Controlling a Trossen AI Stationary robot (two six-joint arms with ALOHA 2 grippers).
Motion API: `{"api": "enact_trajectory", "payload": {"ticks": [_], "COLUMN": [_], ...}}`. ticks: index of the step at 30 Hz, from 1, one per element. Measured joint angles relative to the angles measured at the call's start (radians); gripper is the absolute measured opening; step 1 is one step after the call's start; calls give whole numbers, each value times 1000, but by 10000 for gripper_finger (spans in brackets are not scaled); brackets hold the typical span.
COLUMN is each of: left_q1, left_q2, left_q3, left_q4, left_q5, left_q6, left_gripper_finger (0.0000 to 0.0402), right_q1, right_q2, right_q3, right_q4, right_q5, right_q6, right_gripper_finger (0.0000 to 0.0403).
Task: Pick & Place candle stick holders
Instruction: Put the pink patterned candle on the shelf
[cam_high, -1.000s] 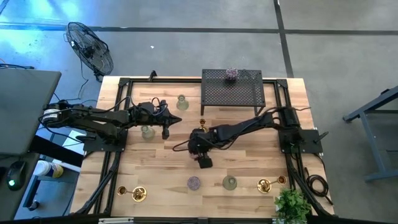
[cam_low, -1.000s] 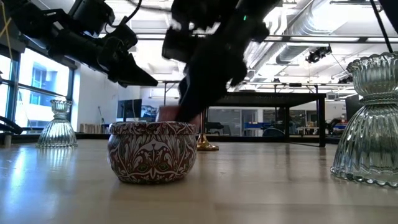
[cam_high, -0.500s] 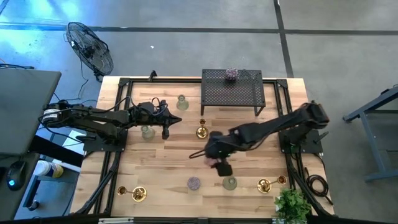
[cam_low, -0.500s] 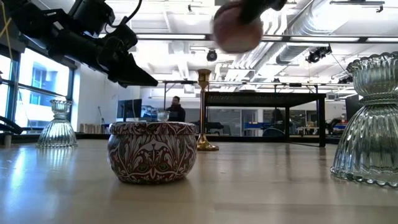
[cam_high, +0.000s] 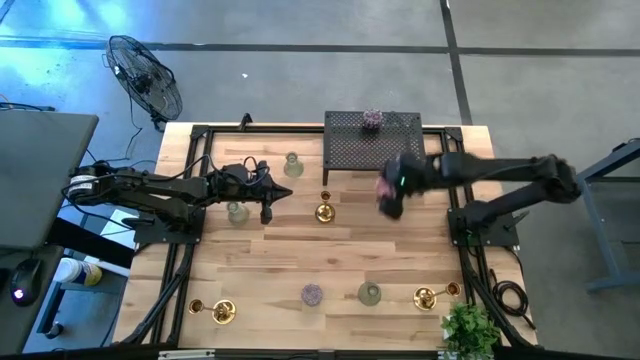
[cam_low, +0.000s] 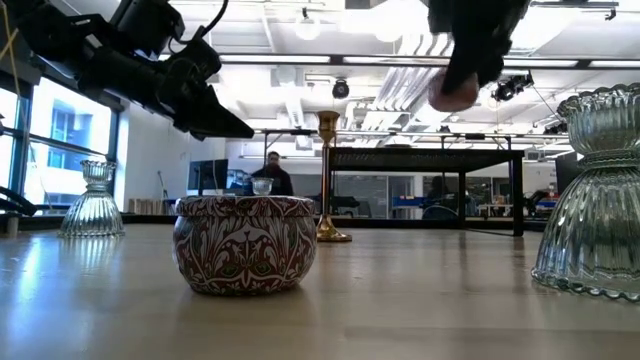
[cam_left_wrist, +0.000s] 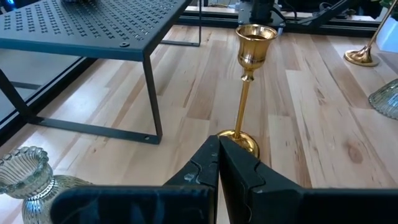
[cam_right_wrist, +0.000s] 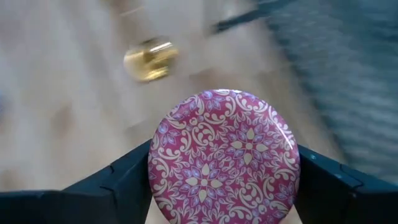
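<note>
Lifted off the desk (cam_high: 300, 250) since a second ago, the pink patterned holder (cam_right_wrist: 224, 155) now rides pinched in my right fingers (cam_high: 388, 190) just beside the black rack (cam_high: 372, 150), so I judge placement is close, while my left fingers (cam_left_wrist: 217, 171) hover pressed together.

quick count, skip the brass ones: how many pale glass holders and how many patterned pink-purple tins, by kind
pale glass holders: 3
patterned pink-purple tins: 3
total: 6
</note>
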Motion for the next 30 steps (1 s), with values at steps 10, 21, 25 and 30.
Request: {"api": "enact_trajectory", "payload": {"ticks": [10,21,25,30], "left_q1": [0,0,0,0], "left_q2": [0,0,0,0], "left_q3": [0,0,0,0], "left_q4": [18,11,11,12], "left_q5": [0,0,0,0], "left_q6": [0,0,0,0], "left_gripper_finger": [5,5,5,5], "right_q1": [-557,-789,-831,-848], "right_q2": [89,322,342,347], "right_q3": [159,288,288,270], "right_q4": [13,8,11,29], "right_q5": [-63,-142,-168,-181], "right_q6": [-254,-343,-339,-328], "right_gripper_finger": [289,289,289,289]}}
